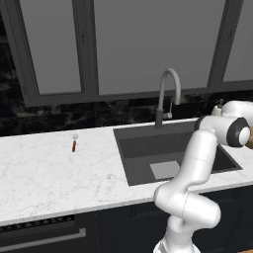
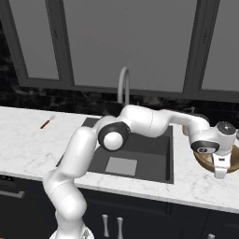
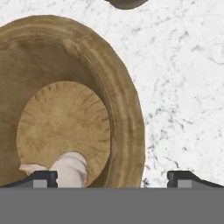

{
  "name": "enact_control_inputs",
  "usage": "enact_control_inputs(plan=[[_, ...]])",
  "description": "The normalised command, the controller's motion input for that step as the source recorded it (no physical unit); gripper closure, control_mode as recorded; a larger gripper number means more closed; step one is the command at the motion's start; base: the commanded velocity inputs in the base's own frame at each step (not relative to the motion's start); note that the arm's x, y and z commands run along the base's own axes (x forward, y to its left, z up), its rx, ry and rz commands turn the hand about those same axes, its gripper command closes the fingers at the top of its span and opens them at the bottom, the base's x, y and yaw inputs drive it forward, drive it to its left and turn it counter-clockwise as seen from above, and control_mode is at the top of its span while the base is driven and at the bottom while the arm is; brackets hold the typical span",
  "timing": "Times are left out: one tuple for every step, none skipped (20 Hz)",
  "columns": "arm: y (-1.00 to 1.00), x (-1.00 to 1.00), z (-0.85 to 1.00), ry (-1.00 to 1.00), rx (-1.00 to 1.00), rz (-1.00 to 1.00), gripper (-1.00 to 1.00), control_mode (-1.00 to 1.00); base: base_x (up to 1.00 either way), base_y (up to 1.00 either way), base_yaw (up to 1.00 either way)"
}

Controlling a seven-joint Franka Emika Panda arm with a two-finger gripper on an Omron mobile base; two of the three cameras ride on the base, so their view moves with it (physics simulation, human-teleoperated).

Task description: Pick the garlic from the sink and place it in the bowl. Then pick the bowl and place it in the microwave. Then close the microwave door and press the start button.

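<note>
The tan wooden bowl (image 3: 127,109) stands on the marble counter to the right of the sink (image 2: 149,149); in the right base view it shows as a brown edge (image 2: 233,161) behind the hand. The pale garlic (image 3: 72,170) lies inside the bowl, at the edge of its floor. My gripper (image 3: 113,178) hangs open just above the bowl's rim, one fingertip (image 3: 43,177) over the inside beside the garlic, the other over the counter. Nothing is held. From the right base view the gripper (image 2: 219,175) points straight down. The microwave and its door are out of view.
The curved grey faucet (image 2: 123,84) rises behind the sink, whose basin (image 1: 148,148) has a lighter square on its floor. A small red-handled utensil (image 1: 74,143) lies on the counter left of the sink. A dark round object (image 3: 127,3) sits on the counter beyond the bowl.
</note>
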Motion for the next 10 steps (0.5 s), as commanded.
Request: enact_control_inputs(plan=[[-0.09,0.00,-0.31,0.00,0.02,-0.03,-1.00,-1.00,0.00,0.00,0.00],[-0.14,0.03,-0.24,0.00,0.04,-0.02,-1.00,-1.00,0.00,0.00,0.00],[-0.14,0.05,-0.27,0.00,0.02,-0.02,-1.00,-1.00,0.00,0.00,0.00],[0.00,0.12,-0.25,0.01,0.00,-0.02,-1.00,-1.00,0.00,0.00,0.00],[-0.09,0.07,-0.20,0.00,0.04,0.00,-1.00,-1.00,0.00,0.00,0.00],[-0.05,0.10,-0.20,0.00,0.04,0.00,-1.00,-1.00,0.00,0.00,0.00],[0.00,0.20,-0.17,0.00,0.04,0.00,-1.00,-1.00,0.00,0.00,0.00],[0.00,0.20,-0.16,0.00,0.04,0.00,-1.00,-1.00,0.00,0.00,0.00],[0.00,0.20,-0.18,0.00,0.05,0.00,-1.00,-1.00,0.00,0.00,0.00],[0.00,0.19,-0.16,0.00,0.04,0.00,-1.00,-1.00,0.00,0.00,0.00]])
